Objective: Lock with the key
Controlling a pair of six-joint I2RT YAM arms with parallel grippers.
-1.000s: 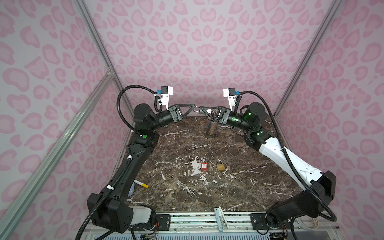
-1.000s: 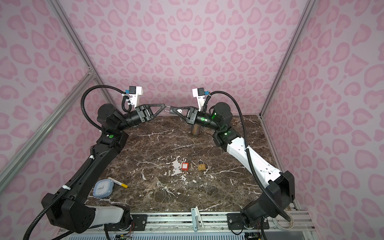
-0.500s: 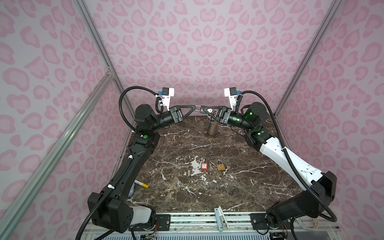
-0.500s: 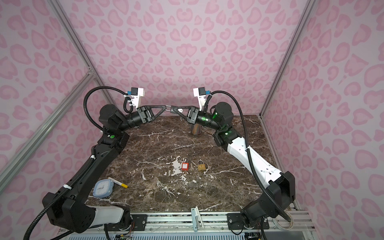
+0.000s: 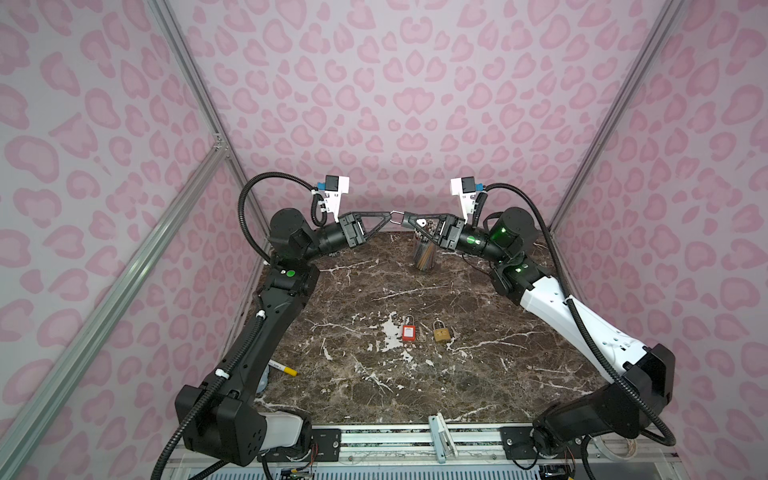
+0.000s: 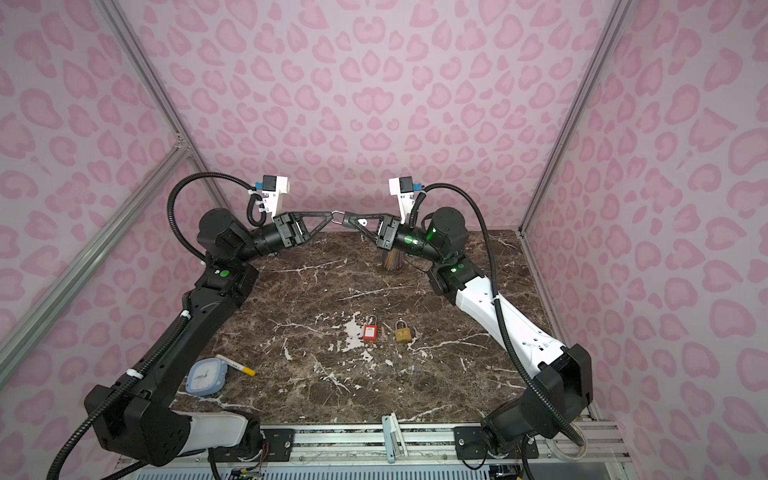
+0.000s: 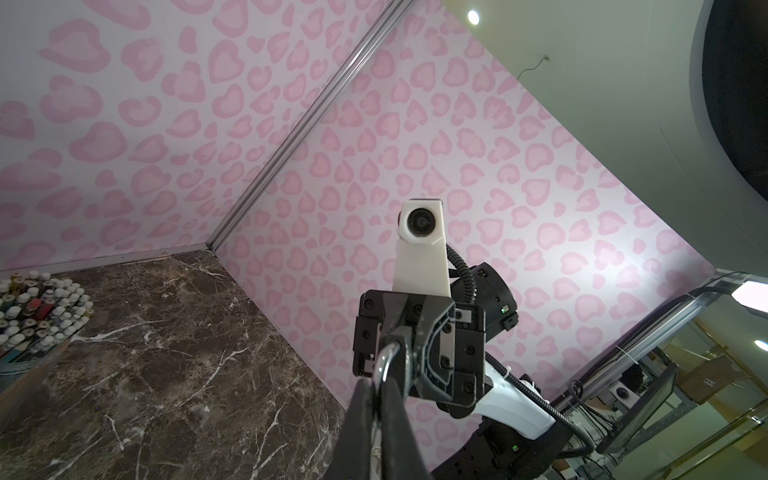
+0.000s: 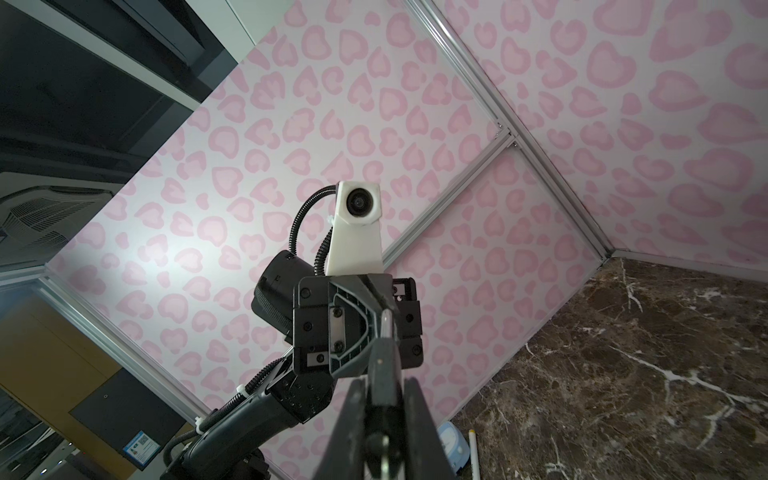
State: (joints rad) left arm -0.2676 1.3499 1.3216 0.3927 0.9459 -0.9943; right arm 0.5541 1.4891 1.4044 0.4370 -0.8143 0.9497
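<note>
I am holding one small dark padlock [image 5: 396,215], shackle in left hand [image 5: 389,216] and body in right hand [image 5: 405,217], both clamped tight, high over the bench's [image 5: 478,374] far end. Red padlock [image 5: 409,332] and brass padlock [image 5: 442,333] are lying mid-bench. Next, I judge: careful alignment.

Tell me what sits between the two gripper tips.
A silver metal loop spans the gap, the shackle of a dark padlock, pinched by the left gripper while the right gripper holds the body; both top views and the left wrist view show it.
</note>
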